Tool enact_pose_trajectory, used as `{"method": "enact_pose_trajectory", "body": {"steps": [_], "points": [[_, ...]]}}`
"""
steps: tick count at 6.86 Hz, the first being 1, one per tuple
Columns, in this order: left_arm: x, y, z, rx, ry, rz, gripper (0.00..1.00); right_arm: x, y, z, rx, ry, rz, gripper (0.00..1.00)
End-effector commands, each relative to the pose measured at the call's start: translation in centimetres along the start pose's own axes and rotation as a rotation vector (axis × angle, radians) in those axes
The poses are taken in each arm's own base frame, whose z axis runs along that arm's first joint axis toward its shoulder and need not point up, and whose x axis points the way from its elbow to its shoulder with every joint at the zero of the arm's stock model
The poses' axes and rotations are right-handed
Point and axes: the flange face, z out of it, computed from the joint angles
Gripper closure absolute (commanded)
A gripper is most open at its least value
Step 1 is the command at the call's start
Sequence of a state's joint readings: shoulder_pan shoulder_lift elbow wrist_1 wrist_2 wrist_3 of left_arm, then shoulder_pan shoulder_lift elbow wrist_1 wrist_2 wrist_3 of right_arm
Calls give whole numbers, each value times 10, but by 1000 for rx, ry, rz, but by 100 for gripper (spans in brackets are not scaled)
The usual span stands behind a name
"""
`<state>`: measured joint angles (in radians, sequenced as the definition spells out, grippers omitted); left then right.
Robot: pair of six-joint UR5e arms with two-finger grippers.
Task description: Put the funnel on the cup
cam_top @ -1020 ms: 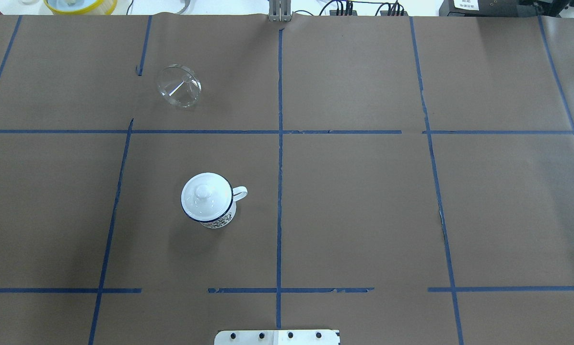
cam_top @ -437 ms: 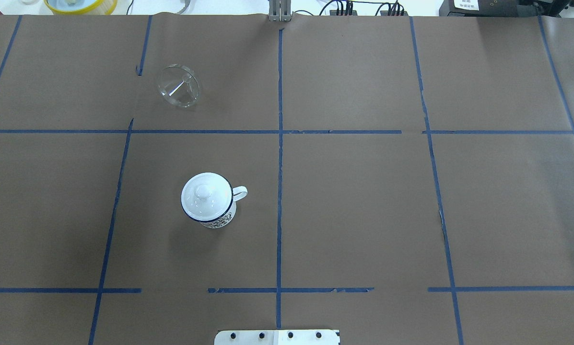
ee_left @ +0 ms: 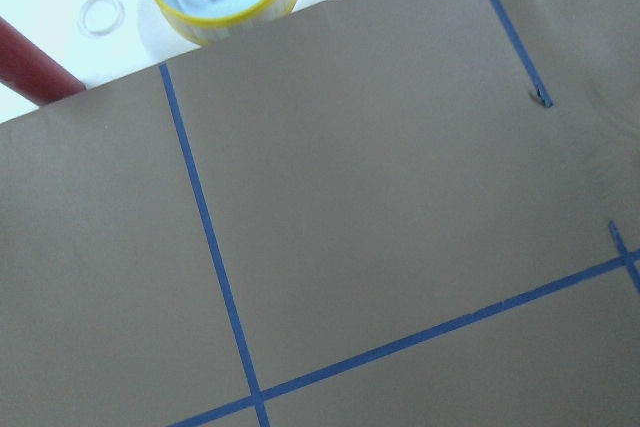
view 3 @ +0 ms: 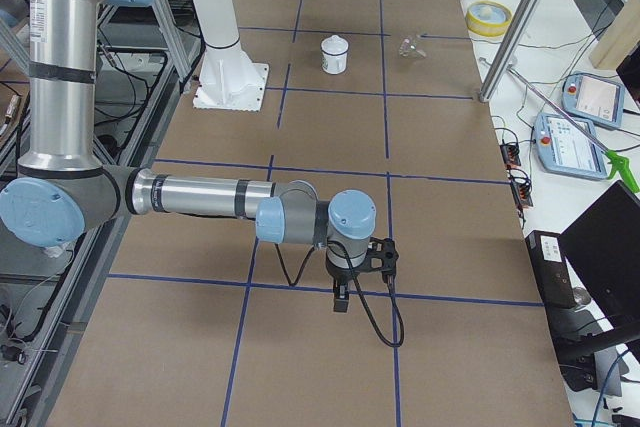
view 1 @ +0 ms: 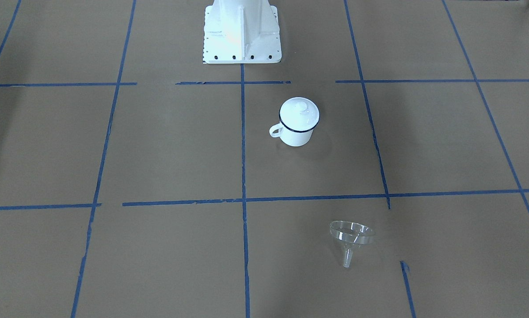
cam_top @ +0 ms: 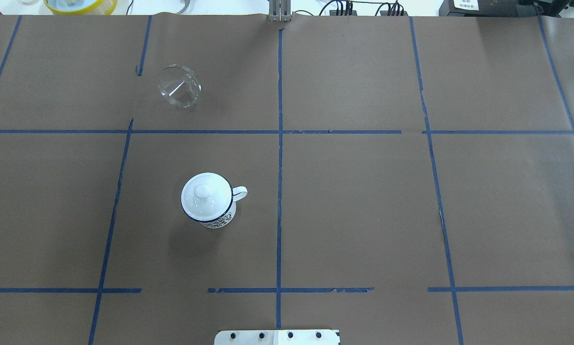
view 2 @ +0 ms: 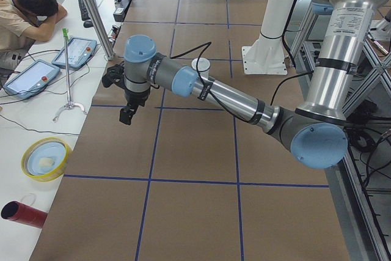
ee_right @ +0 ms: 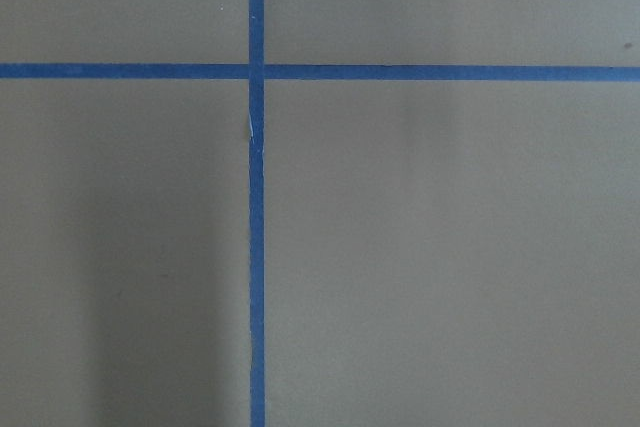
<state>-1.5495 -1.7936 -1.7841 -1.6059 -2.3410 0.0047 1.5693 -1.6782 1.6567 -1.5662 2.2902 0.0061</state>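
Funnel (cam_top: 179, 86) lies tipped over on the robot's left side, well beyond the lidded cup (cam_top: 207, 197), spout seemingly pointing away from the robot, so the left gripper (view 2: 126, 117) is nearer; neither it nor the right gripper (view 3: 341, 301) is clenched.

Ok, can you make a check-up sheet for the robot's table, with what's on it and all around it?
Surface: the table is covered in brown paper with blue tape lines.
Job's things: the funnel lies tipped on its side, apart from the cup, which stands upright.
Clutter: a white lid sits on the cup.
Grippers: the left gripper and the right gripper hang over bare paper, touching nothing; both are open.
Cables: black cables at the table's far edge.
Surroundings: a yellow tub, a red tube, tablets and a person.
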Motion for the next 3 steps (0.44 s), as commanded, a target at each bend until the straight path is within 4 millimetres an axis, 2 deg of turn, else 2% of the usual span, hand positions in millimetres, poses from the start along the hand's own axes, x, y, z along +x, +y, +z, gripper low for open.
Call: {"method": "enact_pose_trajectory", "body": {"steps": [1, 2, 3], "points": [[64, -16, 25, 39, 111, 37, 0, 0, 0, 1, -1, 0, 1, 0], [128, -17, 66, -37, 168, -40, 0, 0, 0, 1, -1, 0, 1, 0], [189, -24, 74, -62, 212, -127, 0, 0, 0, 0, 0, 0, 0, 0]]}}
